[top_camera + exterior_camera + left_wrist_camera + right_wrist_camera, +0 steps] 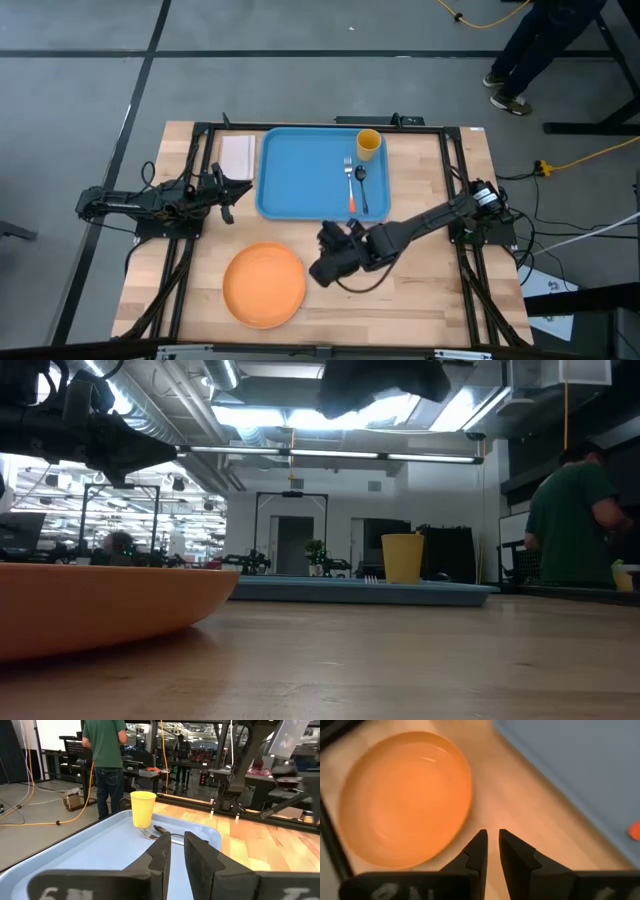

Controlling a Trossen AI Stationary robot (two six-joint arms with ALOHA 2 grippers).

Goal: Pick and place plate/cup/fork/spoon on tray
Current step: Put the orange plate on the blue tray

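The orange plate (264, 285) lies flat on the wooden table near its front edge; it also shows in the right wrist view (402, 795) and the low view (100, 605). The blue tray (300, 175) lies at the back. On it stand the yellow cup (368, 144), upright, and the fork (350, 185) and the dark spoon (361, 185), lying side by side. My right gripper (322, 262) is shut and empty, above the table just right of the plate (491, 837). My left gripper (228, 190) is shut and empty at the tray's left edge (177, 845).
A white rectangular pad (238, 156) lies left of the tray. A black frame (200, 130) runs around the table's edges. A person stands beyond the far right corner (540, 45). Bare wood lies between the plate and the tray.
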